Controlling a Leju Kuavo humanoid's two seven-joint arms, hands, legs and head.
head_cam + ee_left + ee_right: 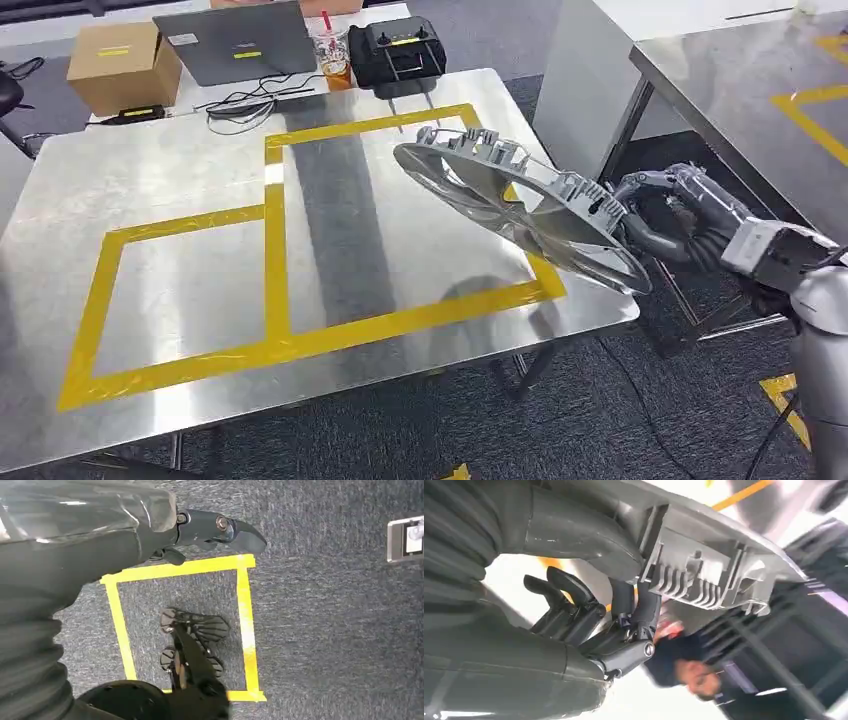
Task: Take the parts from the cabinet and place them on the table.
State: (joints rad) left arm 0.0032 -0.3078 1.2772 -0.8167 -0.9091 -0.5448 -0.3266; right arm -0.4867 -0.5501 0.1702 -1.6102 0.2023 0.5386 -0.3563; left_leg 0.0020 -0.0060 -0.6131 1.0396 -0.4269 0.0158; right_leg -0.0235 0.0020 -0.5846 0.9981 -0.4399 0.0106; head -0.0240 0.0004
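Observation:
A large round silver-grey part (520,205), ribbed along its rim, hangs tilted over the right end of the steel table (180,190). My right hand (665,215) grips its rim from the right, thumb on one face and dark fingers on the other. The right wrist view shows this grip close up: the thumb and fingers (624,605) clamp the ribbed rim of the part (704,575). My left hand (215,530) hangs over the carpet floor with nothing in it, its fingers extended.
Yellow tape marks two boxes (275,250) on the table top. At the far edge stand a cardboard box (122,66), a laptop (238,42), a drink cup (332,50) and a black controller (398,52). Another steel table (760,90) stands to the right.

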